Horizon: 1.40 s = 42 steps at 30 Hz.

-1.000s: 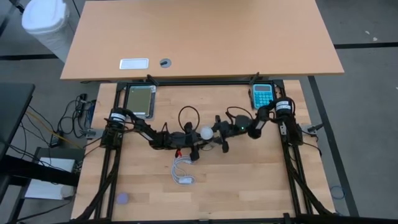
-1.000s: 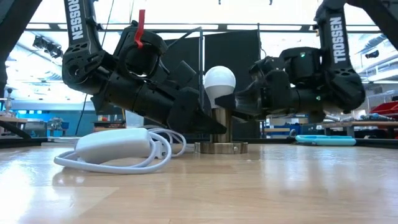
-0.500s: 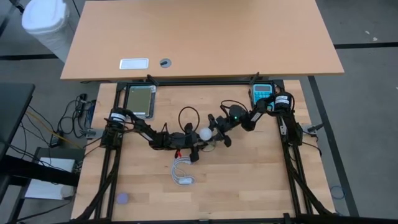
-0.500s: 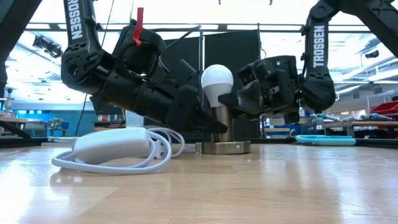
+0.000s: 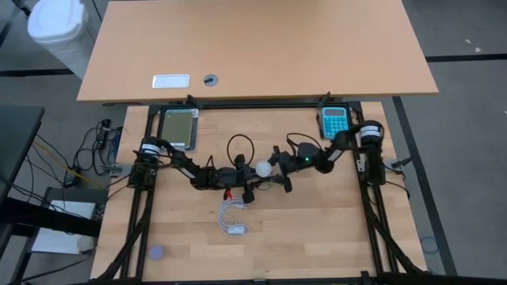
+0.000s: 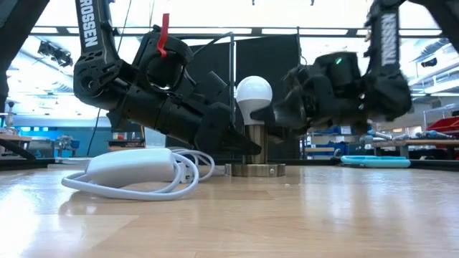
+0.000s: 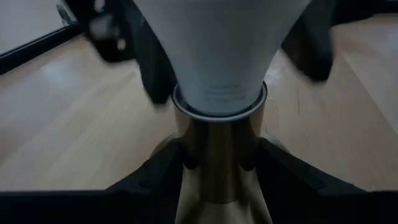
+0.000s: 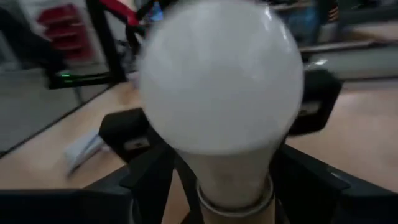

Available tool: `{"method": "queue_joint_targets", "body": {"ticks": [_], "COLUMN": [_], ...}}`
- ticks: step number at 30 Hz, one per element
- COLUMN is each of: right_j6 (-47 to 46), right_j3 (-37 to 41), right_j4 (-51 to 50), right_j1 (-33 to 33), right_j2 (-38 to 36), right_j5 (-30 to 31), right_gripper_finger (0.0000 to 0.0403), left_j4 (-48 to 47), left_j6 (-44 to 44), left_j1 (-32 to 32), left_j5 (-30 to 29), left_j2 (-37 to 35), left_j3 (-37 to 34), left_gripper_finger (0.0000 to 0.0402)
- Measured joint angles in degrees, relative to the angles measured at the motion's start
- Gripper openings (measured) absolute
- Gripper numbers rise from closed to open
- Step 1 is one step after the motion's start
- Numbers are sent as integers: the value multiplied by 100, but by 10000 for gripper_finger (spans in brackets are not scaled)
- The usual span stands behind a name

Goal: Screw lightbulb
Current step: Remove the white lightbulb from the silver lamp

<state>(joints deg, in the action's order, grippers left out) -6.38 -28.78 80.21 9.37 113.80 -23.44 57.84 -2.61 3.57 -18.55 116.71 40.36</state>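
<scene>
The white lightbulb [image 5: 262, 168] [image 6: 254, 92] stands upright with its screw base in a brass socket [image 6: 254, 143], whose round foot [image 6: 254, 170] rests on the table's middle. My left gripper [image 5: 252, 179] comes in from the left, low and slanting down, and is shut on the socket. My right gripper [image 5: 277, 169] comes in level from the right and is open. Its fingers [image 8: 152, 174] stand on either side of the bulb's narrow neck [image 8: 230, 168] without touching it. My left gripper pinches the socket's brass stem [image 7: 217, 168] between its two fingers [image 7: 155, 183], just below the rim where the bulb enters. The fingers come from the table's left, slanting down, and lie across the upright stem. The socket's foot stays on the table.
A coiled white cable with its adapter [image 5: 232, 218] [image 6: 133, 168] lies just in front of the socket. A black cable loop [image 5: 240, 146] lies behind it. A blue calculator [image 5: 334, 121] and a metal tray [image 5: 178, 128] sit at the far edge, and a small purple thing [image 5: 156, 252] at the near left.
My right gripper pressed a little toward the table's left at the bulb, then drew back to the right and slightly up. In the low view its finger now stands farther from the bulb's neck. Bulb and socket remain upright, and my left gripper has kept still.
</scene>
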Motion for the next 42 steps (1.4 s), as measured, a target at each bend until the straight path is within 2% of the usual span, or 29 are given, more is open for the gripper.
{"method": "queue_joint_targets", "body": {"ticks": [6, 13, 16, 19, 26, 33, 42], "right_j6": [230, -75, -504, -966, -1158, -769, -744], "right_j3": [264, 300, 296, 296, 115, -192, -218], "right_j4": [-816, -1232, -1237, -1310, -1647, -2067, -2533], "right_j1": [-692, -1646, -1943, -2184, -2608, -2512, -2234], "right_j2": [-714, -984, -982, -979, -979, -979, -984], "right_j5": [1618, 4171, 5182, 5814, 6567, 6552, 6529], "right_gripper_finger": [256, 257, 256, 256, 256, 256, 256], "left_j4": [2, 4, 6, 7, 7, 7, -44], "left_j6": [-22, -50, -57, -63, -90, -98, -104], "left_j1": [2, 2, 2, 2, -22, -22, -26], "left_j5": [8, 17, 15, 17, 38, 44, 8], "left_j2": [0, 0, 0, 0, -2, -2, -9], "left_j3": [-2, -7, -9, -9, -9, -9, -8], "left_gripper_finger": [188, 188, 188, 188, 188, 188, 188]}}
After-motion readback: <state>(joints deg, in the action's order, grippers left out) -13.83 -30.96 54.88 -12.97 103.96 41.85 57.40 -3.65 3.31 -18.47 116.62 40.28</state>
